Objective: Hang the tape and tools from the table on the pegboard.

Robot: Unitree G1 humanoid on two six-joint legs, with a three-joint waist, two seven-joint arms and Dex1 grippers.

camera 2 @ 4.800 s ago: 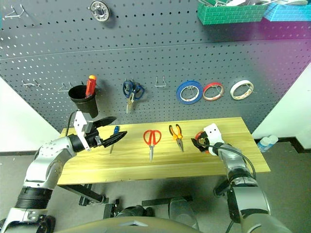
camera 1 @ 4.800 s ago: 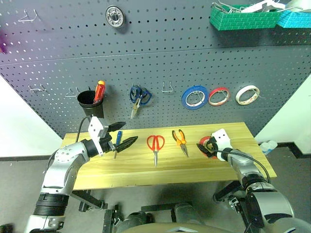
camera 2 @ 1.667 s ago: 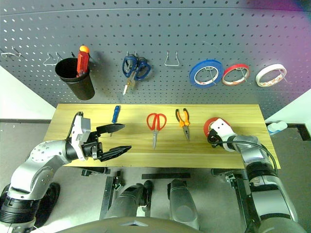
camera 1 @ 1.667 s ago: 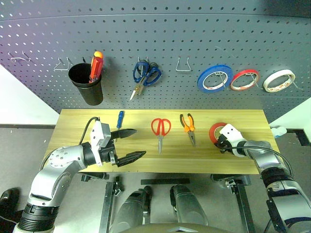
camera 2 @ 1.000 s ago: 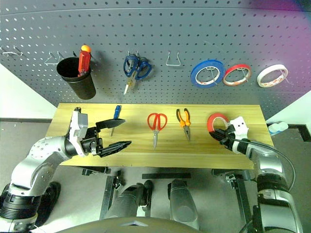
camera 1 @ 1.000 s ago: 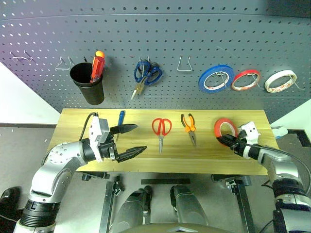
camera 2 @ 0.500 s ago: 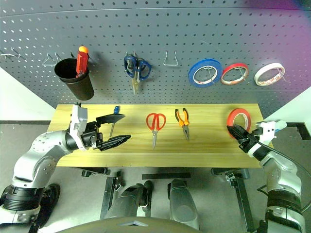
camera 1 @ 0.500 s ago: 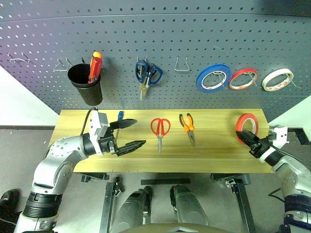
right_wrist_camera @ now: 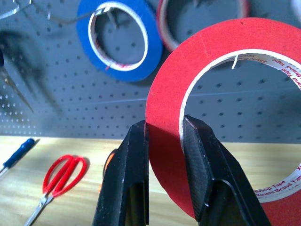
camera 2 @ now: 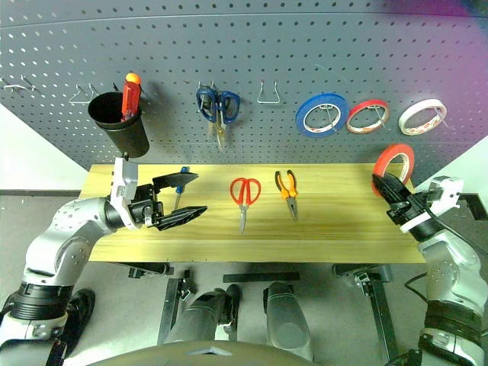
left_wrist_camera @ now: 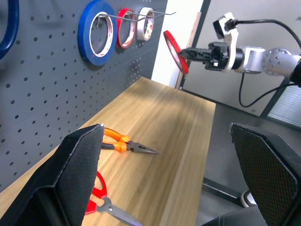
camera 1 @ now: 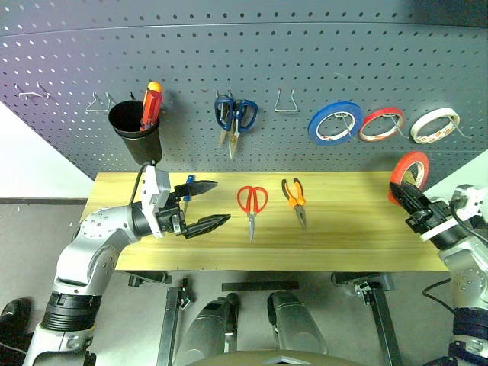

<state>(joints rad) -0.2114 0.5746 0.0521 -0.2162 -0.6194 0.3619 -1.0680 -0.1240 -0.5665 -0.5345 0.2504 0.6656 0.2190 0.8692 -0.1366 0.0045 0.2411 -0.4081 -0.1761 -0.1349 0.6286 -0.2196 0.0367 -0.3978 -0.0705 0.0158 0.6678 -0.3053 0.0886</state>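
Right gripper (camera 2: 390, 189) at right edge of the head view, jaws clamped on the band of the red-orange tape (camera 2: 393, 163); roll held upright, off the table (camera 2: 328, 229), in front of the pegboard (camera 2: 305, 69), below the cream-white roll (camera 2: 422, 116)

Right wrist view gives the grip in detail: one finger (right_wrist_camera: 123, 183) outside the band, the other inside the ring against the pale core, printed lettering legible on the core. Head view cannot resolve this

Left gripper (camera 1: 200, 204) over left part of table, jaws wide apart, holding nothing

On table, left to right in head view: blue-handled screwdriver (camera 2: 180, 187) partly behind left gripper, red-handled scissors (camera 1: 250, 204) centre, pliers (camera 1: 295, 197) just right of them

Hung on board: black cup (camera 1: 139, 136) with red-and-yellow screwdriver (camera 1: 152, 102), blue-handled scissors (camera 1: 233, 118), blue roll (camera 1: 335, 123), a red roll (camera 1: 380, 123)

Left wrist view looks along the board from the side: hooks stand out from the panel with rolls threaded on, held tape edge-on at upper centre; pliers and scissors in lower left
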